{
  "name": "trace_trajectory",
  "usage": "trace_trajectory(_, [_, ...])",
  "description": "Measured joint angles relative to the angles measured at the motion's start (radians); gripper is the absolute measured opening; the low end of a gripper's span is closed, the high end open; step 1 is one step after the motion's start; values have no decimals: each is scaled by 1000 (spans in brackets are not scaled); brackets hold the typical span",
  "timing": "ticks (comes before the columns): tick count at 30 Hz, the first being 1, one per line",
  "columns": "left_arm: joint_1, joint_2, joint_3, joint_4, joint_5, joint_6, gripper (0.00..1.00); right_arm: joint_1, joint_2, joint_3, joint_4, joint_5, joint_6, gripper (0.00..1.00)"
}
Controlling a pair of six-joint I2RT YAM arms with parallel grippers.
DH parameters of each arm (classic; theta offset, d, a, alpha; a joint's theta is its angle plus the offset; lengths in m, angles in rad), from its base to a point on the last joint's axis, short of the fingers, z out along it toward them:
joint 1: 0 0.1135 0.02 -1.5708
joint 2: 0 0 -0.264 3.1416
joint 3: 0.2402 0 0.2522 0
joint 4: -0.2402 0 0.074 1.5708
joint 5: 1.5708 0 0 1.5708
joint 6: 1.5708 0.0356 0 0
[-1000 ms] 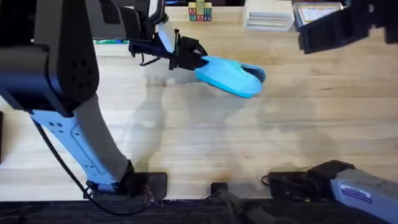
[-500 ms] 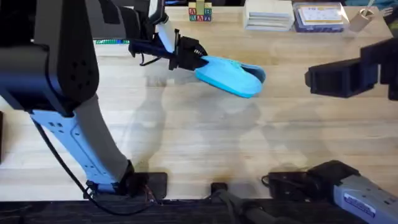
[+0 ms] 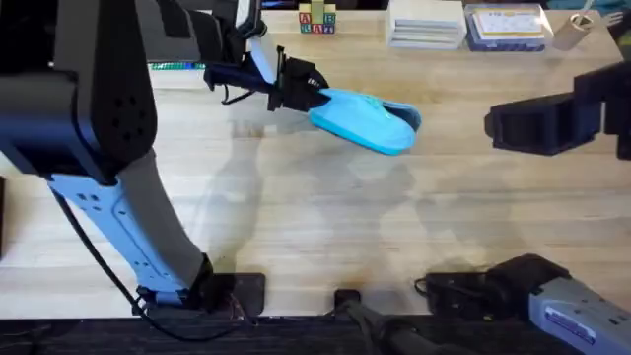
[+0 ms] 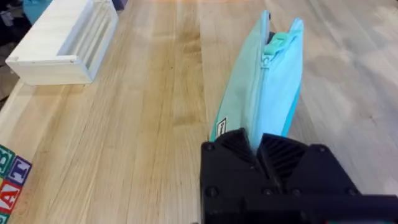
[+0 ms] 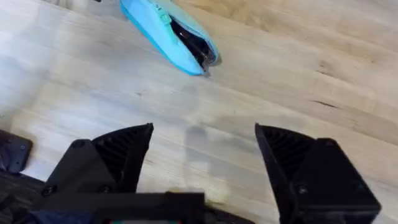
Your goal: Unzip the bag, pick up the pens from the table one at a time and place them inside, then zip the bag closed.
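The light blue bag (image 3: 370,120) lies at the back middle of the table (image 3: 325,227), one end lifted slightly. My left gripper (image 3: 314,99) is shut on its left end; the left wrist view shows the fingers (image 4: 286,155) pinching the fabric beside the zipper, with the zipper pull (image 4: 274,43) near the far end. The bag's far end (image 5: 198,51) gapes open, dark inside. My right gripper (image 3: 513,128) hangs high over the right side of the table, open and holding nothing (image 5: 202,134), well away from the bag (image 5: 165,31). The pens are out of view.
Along the back edge stand alphabet blocks (image 3: 317,20), a white rack (image 3: 426,25), a clear case (image 3: 505,28) and a small cup (image 3: 572,32). The left wrist view shows the rack (image 4: 65,40) and blocks (image 4: 9,180) well apart from the bag.
My right gripper came away from the back right corner toward the near side, then stopped. The left gripper and the bag have not moved.
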Motion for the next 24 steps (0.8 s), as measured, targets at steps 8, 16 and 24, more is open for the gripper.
trace_trajectory(8, [0,0,0,0,0,0,42,0,26,0,64,-28,-19,998])
trace_trajectory(16, [0,0,0,0,0,0,42,0,217,0,193,-97,-128,997])
trace_trajectory(24, [0,0,0,0,0,0,42,0,359,0,305,-196,-219,997])
